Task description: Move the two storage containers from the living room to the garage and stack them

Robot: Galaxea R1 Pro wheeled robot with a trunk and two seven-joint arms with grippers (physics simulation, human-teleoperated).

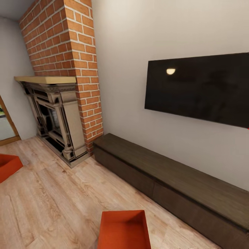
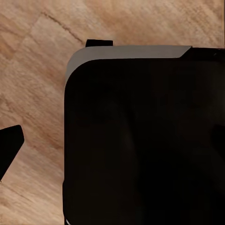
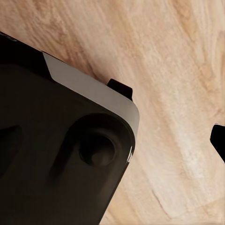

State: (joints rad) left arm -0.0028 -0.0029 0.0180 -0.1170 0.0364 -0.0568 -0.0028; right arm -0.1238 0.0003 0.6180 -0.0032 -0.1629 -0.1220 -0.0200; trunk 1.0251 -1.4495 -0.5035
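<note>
Red-orange and open-topped, one low rectangular plastic-looking storage bin point(image 1: 125, 230) lies on the light wood plank floor point(image 1: 52, 193) at the bottom of our head view, just in front of the long low dark-brown cabinet point(image 1: 173, 180). A second bin of the same colour point(image 1: 8, 166) pokes in at the left edge, well apart from the first, so both are in the living room, near the red brick chimney point(image 1: 69, 52) and the ornate beige-grey fireplace point(image 1: 55, 117). A black wall-mounted screen point(image 1: 200, 86) hangs above the cabinet.

We judge these bins to be light and stiff, with plain smooth walls that could slip under a pinch; the thin upper rim of a long wall looks like the best place to take hold, or one rim per arm to keep a bin level. Empty and flat-bottomed, they should nest or stack without fuss.

Our left wrist view looks down on plank flooring past a dark rounded housing point(image 2: 140, 140); small black tips point(image 2: 9, 145) show at the edges, and we cannot tell whether that claw is spread or pressed together.

Our right wrist view is much the same: dark body point(image 3: 61, 154), wood beneath, a black sliver point(image 3: 218, 140) at the edge. We cannot tell that claw's state either.
</note>
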